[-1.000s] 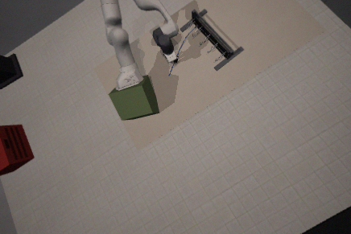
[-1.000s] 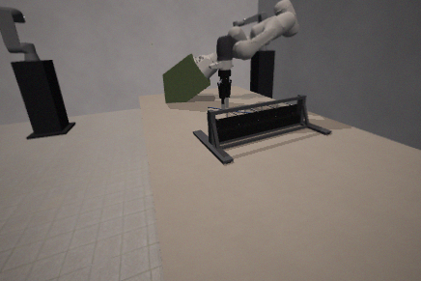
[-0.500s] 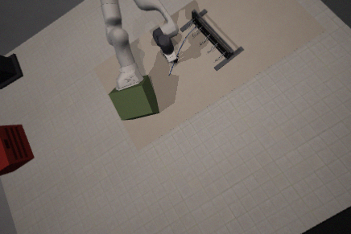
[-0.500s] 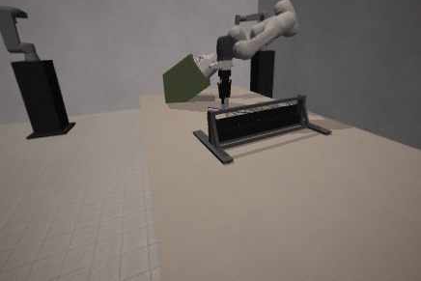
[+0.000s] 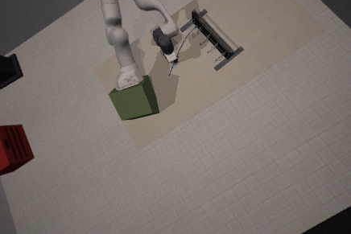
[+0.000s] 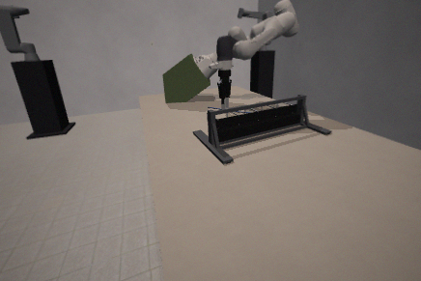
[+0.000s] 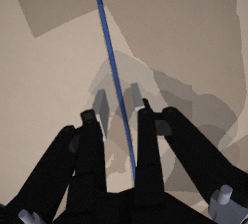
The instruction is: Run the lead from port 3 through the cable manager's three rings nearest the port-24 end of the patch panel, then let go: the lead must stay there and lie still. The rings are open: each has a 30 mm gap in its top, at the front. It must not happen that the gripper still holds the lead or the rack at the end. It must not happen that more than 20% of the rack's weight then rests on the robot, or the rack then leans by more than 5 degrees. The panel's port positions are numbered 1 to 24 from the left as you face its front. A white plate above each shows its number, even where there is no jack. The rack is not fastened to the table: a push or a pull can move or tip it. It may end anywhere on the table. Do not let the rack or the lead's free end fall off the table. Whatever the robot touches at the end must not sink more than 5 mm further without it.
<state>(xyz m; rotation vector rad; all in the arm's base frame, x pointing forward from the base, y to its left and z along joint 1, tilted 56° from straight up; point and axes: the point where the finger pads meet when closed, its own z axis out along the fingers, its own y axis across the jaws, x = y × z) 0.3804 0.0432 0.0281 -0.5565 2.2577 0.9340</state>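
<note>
The rack (image 5: 213,38) (image 6: 261,126) stands upright on its two feet. The blue lead (image 5: 183,43) (image 7: 109,40) leaves the panel near its upper end in the top view and runs away from the front to a free end near the gripper. The cable manager's rings (image 5: 204,42) are thin and small along the panel's front; the lead runs clear of those toward the lower, port-24 end. My gripper (image 5: 175,60) (image 6: 225,104) (image 7: 119,97) points down, partly open. The lead passes between its fingers with a gap on both sides. Port numbers are not readable.
The green block (image 5: 134,102) (image 6: 185,80) under the arm's base stands behind the gripper, away from the rack. The tan mat (image 5: 258,5) (image 6: 290,213) lies under the rack and lead. The rack's foot (image 5: 229,59) at the port-24 end sticks out forward.
</note>
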